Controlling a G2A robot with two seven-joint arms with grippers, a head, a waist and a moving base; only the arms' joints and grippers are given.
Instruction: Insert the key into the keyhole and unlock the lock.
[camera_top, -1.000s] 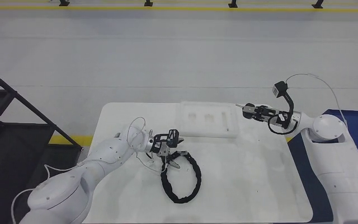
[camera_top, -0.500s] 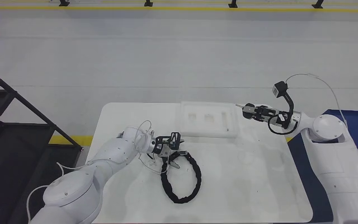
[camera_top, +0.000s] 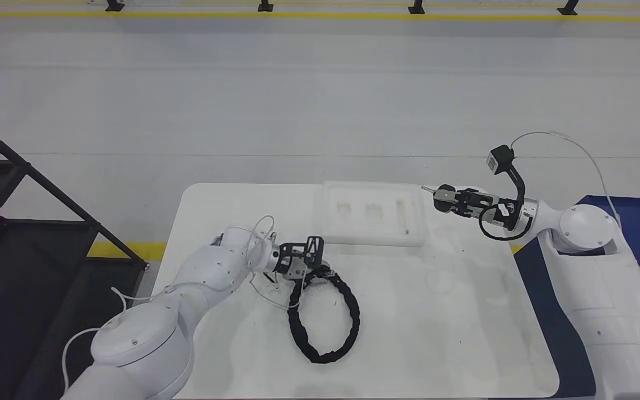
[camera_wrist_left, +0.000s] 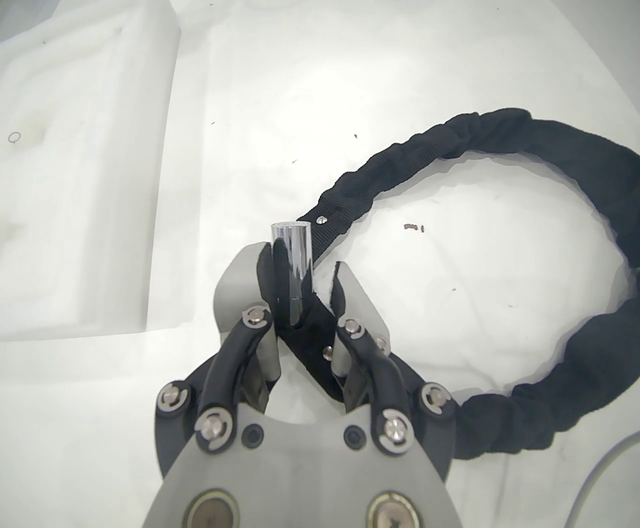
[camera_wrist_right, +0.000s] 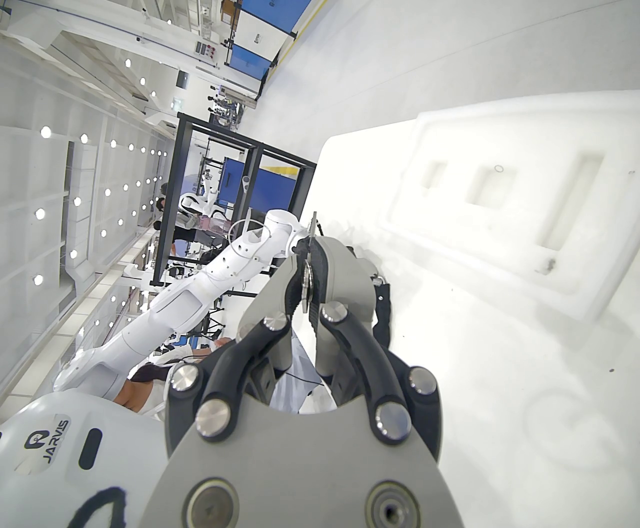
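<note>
1. The left claw is drawn narrow on the lock. One pad lies flat against the lock's shiny metal barrel, and the other presses on the black cloth end just beside the barrel.
2. The barrel stands up between the two fingers, with its flat end clear of the fingertips.
3. From that grip the lock's black cloth sleeve runs out in a closed loop that lies flat on the table.
4. In the top view the left claw sits at the loop's back end. The loop lies left of the table's middle and reaches toward the front edge.
5. The right claw is pinched shut on the key. The key's head is clamped edge-on between the pads, and its thin blade pokes out past the fingertips.
6. In the top view the right claw hangs by the table's back edge, right of the middle, with the key tip pointing left. It is well apart from the lock.
7. A white foam tray lies along the back edge at the middle, with three shallow pockets in a row. Its right end is just beside the key tip, and its near edge is close to the left claw.
</note>
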